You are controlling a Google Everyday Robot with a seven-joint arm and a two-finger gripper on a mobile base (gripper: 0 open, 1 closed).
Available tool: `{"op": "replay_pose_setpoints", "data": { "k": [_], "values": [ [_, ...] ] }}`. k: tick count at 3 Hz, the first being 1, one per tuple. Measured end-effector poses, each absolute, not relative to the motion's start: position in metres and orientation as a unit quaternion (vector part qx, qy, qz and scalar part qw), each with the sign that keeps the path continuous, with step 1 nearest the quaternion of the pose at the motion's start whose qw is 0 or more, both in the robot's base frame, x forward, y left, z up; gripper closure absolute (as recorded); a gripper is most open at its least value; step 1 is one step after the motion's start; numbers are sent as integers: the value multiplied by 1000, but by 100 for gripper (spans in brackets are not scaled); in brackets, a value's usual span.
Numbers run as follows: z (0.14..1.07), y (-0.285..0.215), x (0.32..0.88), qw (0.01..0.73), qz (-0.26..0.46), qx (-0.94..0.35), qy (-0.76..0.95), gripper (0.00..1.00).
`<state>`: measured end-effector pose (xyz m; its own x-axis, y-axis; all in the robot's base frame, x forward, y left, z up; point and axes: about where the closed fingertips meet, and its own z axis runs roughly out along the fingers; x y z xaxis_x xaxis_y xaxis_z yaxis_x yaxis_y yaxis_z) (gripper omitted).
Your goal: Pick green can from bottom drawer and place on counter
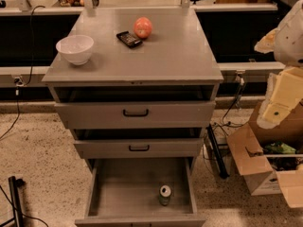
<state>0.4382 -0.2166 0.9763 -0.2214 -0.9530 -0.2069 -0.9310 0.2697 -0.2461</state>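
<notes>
The counter (180, 56) tops a grey cabinet whose bottom drawer (125, 183) stands pulled open near the floor. Off to the right, above a cardboard box (255, 169), hangs the gripper (279, 103), well apart from everything; it is wide open. A white bowl (75, 48), a red fruit (142, 27) and a black handset (129, 39) sit on top. The green can (164, 195) stands upright near the drawer's front right corner. Reaching in, I'd fear clipping the front wall or tipping the can.

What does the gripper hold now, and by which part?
Nothing seen: the gripper hangs at the right edge, far from the green can, which stands in the bottom drawer.
</notes>
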Motion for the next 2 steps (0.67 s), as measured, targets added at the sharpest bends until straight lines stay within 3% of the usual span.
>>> {"op": "replay_pose_setpoints", "data": {
  "k": [2],
  "values": [
    [970, -201, 447, 160, -29, -618, 769, 0]
  ]
}}
